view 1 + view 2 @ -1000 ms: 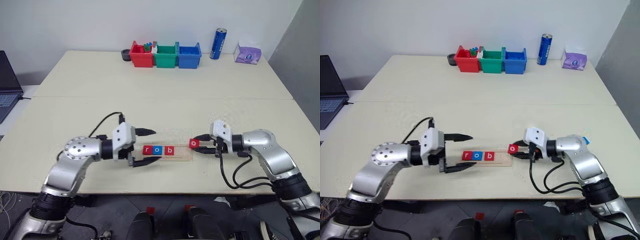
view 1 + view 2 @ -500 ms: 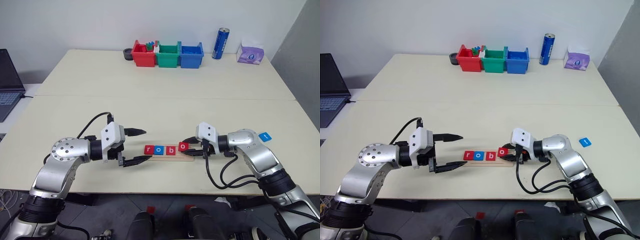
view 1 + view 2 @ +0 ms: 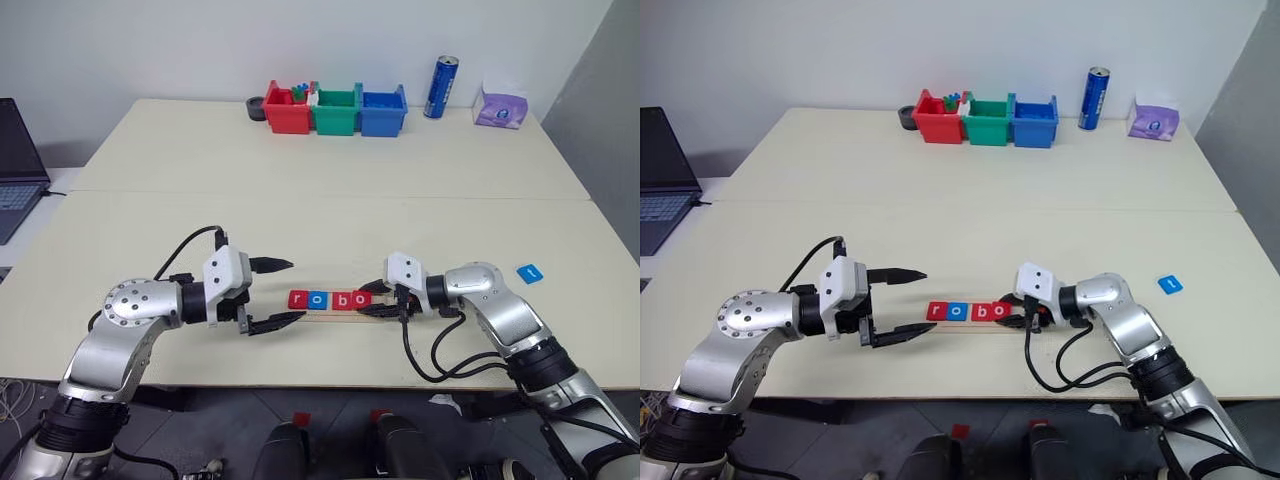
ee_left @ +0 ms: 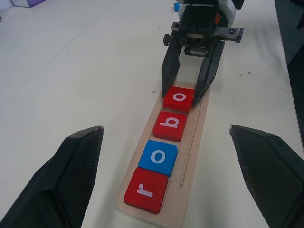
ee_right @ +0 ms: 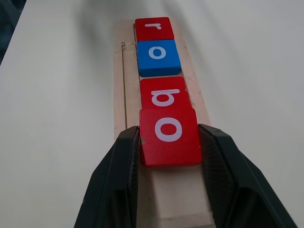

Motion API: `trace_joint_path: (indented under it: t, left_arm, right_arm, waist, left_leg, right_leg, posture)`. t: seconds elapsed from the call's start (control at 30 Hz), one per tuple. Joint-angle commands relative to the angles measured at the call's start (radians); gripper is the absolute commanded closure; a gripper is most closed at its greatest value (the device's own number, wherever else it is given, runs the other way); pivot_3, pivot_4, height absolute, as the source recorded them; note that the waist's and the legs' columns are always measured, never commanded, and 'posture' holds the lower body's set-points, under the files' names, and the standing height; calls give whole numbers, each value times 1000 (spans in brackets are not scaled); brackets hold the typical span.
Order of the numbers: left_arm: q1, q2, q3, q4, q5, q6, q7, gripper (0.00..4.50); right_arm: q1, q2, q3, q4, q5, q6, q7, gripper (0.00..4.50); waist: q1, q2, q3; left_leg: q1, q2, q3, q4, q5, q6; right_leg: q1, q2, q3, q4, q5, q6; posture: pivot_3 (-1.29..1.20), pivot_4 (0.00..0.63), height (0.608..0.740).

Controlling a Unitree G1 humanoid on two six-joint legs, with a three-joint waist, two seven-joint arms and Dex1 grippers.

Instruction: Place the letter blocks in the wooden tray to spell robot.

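Observation:
The wooden tray (image 3: 374,314) lies near the table's front edge. In its groove a red "r" (image 3: 297,299), a blue "o" (image 3: 317,299) and a red "b" (image 3: 340,300) sit in a row. My right gripper (image 3: 372,300) is shut on a red "o" block (image 5: 168,136), holding it low over the groove, right against the "b". Whether this block rests on the wood I cannot tell. My left gripper (image 3: 296,290) hangs open and empty just off the tray's left end. A blue "t" block (image 3: 529,272) lies on the table far to the right.
Red (image 3: 283,108), green (image 3: 335,110) and blue (image 3: 384,110) bins stand at the table's far edge, with a blue can (image 3: 439,87) and a tissue pack (image 3: 500,108) to their right. A laptop (image 3: 15,165) sits at the far left.
My right gripper has moved left and down with the red "o", from past the tray's right end to right beside the "b". The left arm has drawn back a little to the left.

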Motion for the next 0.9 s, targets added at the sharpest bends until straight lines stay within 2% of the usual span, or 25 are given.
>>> trace_joint_path:
  t: [0.03,0.33,0.6,0.63,0.9]
  left_arm:
    - [-2,6,21,-35,-16,3,4,0]
    - [-2,7,22,-38,-15,6,2,0]
    - [-6,8,22,-30,-10,0,0,0]
    - [-6,8,22,-30,-10,-1,0,0]
    - [-6,0,11,-31,-7,-8,-2,0]
  right_arm:
    - [-32,8,-4,1,-5,-17,3,3049]
    - [-35,12,-1,5,-6,-11,12,3049]
    - [-43,11,-3,6,-1,-3,21,250]
    - [-45,11,-5,7,0,-3,21,41]
    - [-47,-6,-66,-39,61,85,14,41]
  waist:
    - [0,0,0]
    - [0,0,0]
    - [0,0,0]
    - [0,0,0]
    - [0,0,0]
  left_leg:
    - [0,0,0,0,0,0]
    - [0,0,0,0,0,0]
    - [0,0,0,0,0,0]
    - [0,0,0,0,0,0]
    - [0,0,0,0,0,0]
  right_leg:
    - [0,0,0,0,0,0]
    - [0,0,0,0,0,0]
    - [0,0,0,0,0,0]
    - [0,0,0,0,0,0]
    - [0,0,0,0,0,0]
  posture:
    - [0,150,740]
    - [0,150,740]
    - [0,150,740]
    - [0,150,740]
    - [0,150,740]
